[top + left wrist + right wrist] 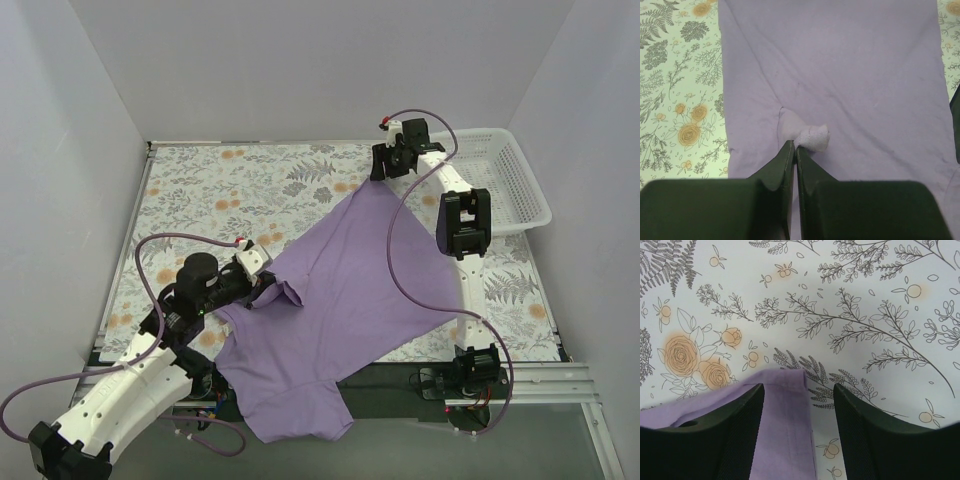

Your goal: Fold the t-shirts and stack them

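Observation:
One lavender-purple t-shirt (345,290) lies spread diagonally across the flowered tablecloth, its lower part hanging over the near table edge. My left gripper (268,288) is shut on a bunched bit of the shirt's left edge, seen as a pale knot (812,137) at the fingertips in the left wrist view. My right gripper (382,166) is open at the shirt's far corner; in the right wrist view that hemmed corner (785,415) lies between the two fingers (735,430), not gripped.
A white plastic mesh basket (505,180) stands at the back right, beside the right arm. The flowered tablecloth (220,190) covers the table. Grey walls enclose three sides. Purple cables loop over both arms.

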Robot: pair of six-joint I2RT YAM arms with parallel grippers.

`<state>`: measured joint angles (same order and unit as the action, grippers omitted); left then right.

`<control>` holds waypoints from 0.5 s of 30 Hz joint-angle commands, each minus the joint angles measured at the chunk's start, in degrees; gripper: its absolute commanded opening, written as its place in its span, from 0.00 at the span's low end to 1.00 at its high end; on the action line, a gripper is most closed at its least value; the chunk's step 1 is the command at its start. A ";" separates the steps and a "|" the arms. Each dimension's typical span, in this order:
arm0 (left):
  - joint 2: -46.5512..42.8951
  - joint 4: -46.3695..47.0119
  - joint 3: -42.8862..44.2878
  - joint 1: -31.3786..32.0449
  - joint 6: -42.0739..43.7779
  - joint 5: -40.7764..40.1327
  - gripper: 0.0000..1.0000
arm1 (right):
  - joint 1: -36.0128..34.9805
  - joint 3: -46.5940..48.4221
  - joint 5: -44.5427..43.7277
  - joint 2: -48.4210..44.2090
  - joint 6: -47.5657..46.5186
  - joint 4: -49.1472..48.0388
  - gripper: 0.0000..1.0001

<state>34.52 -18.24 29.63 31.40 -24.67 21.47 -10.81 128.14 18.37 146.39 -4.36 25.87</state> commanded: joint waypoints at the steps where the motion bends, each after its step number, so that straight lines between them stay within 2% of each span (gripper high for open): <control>1: 0.10 1.28 0.17 -0.02 -0.91 -0.20 0.00 | -0.09 2.64 1.40 1.88 0.76 -0.99 0.63; 2: -0.07 1.45 0.08 0.07 -1.00 -0.12 0.00 | 0.00 2.82 2.27 2.06 0.84 -0.99 0.59; 6: -0.42 1.36 0.17 0.07 -1.44 -0.20 0.00 | -0.09 2.91 3.78 2.50 0.93 -0.82 0.54; 7: -0.51 1.45 0.08 -0.02 -1.61 -0.20 0.00 | -0.09 3.08 4.13 2.50 0.85 -0.73 0.48; 12: -0.69 1.45 -0.10 -0.02 -2.23 0.06 0.00 | -0.18 3.61 5.53 3.03 0.76 -0.73 0.40; 15: -0.69 1.45 -0.18 -0.02 -2.75 -0.03 0.00 | -0.18 3.87 6.76 3.38 0.84 -0.47 0.28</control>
<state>34.46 -17.87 29.63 31.40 -26.68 21.50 -10.61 129.75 22.90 148.38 -3.77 24.91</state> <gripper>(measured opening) 0.014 0.299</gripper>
